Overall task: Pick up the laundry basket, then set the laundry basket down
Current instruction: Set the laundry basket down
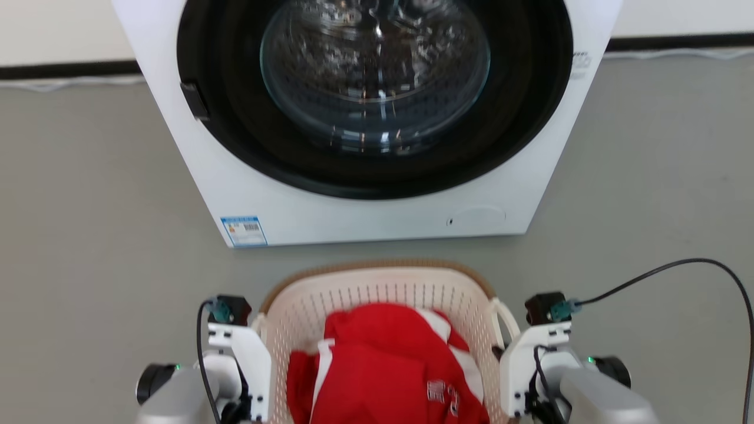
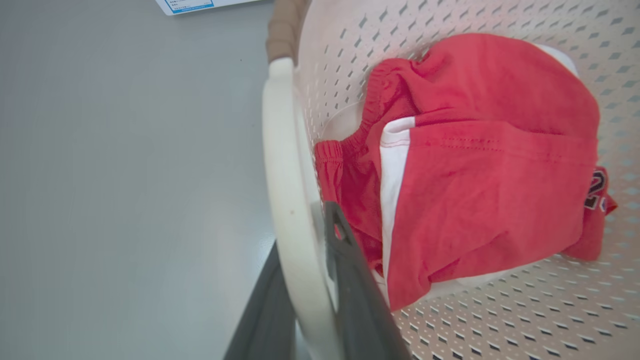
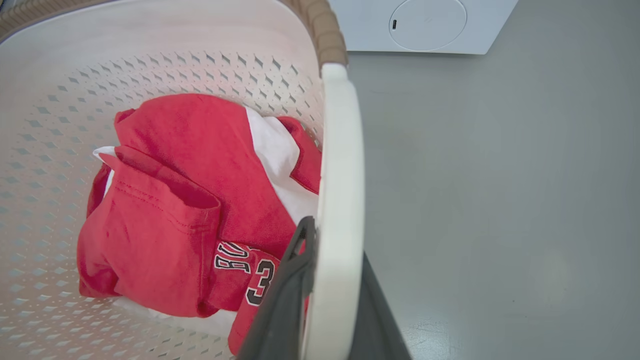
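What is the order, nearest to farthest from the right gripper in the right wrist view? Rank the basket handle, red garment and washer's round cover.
1. white handle, between the right gripper's fingers.
2. red garment, inside the laundry basket, at the view's left.
3. round cover on the washer, at the view's top.

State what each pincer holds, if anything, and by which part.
Both hold the basket: the left pincer grips its left handle, the right pincer its right handle, one finger on each side.
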Motion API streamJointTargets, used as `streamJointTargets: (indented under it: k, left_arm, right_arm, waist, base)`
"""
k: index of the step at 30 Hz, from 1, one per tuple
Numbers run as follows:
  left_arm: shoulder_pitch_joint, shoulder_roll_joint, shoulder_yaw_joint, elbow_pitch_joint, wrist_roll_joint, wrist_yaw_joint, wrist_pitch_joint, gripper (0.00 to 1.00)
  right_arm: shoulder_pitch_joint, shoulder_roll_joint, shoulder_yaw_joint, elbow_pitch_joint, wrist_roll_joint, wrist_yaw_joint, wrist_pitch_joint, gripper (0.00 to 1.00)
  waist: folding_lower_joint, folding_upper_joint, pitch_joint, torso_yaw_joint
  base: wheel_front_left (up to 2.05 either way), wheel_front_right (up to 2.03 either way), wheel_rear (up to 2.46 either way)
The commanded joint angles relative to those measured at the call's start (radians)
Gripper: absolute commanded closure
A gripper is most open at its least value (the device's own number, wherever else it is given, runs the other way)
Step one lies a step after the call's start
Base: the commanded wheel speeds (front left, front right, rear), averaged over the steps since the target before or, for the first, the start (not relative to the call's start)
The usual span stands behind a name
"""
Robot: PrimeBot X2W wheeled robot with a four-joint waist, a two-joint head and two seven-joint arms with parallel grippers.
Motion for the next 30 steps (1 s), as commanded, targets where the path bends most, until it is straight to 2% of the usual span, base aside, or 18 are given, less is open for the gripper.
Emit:
streamJointTargets:
  k: [1,8,18,25,30]
  left_arm:
    - [-0.073,0.035,0.014,-0.003,0.008,-0.007,-0.025,1.00]
    - [-0.132,0.042,0.012,0.006,0.023,-0.001,-0.089,1.00]
    - [-0.241,0.043,0.010,0.012,0.056,0.016,-0.256,1.00]
    - [-0.325,0.047,0.013,0.018,0.071,0.025,-0.335,1.00]
    - [-0.390,0.057,0.023,0.013,0.084,0.030,-0.377,1.00]
  right_arm:
    - [-0.043,0.004,0.017,-0.022,-0.003,0.014,-0.036,1.00]
    - [-0.083,0.004,0.029,-0.024,-0.010,0.014,-0.116,1.00]
    - [-0.195,0.004,0.038,0.004,-0.053,0.014,-0.295,1.00]
    - [-0.282,0.004,0.016,0.031,-0.103,0.014,-0.331,1.00]
    - [-0.351,-0.006,-0.057,0.021,-0.164,0.014,-0.333,1.00]
  waist:
    - [0.0000,0.0000,0.038,0.002]
    - [0.0000,0.0000,0.148,0.009]
    - [0.0000,0.0000,0.384,0.033]
    - [0.0000,0.0000,0.550,0.046]
    - [0.0000,0.0000,0.647,0.046]
  base:
    - [0.00,0.00,0.00]
    - [0.00,0.00,0.00]
    - [0.00,0.00,0.00]
    - [0.00,0.00,0.00]
    - [0.00,0.00,0.00]
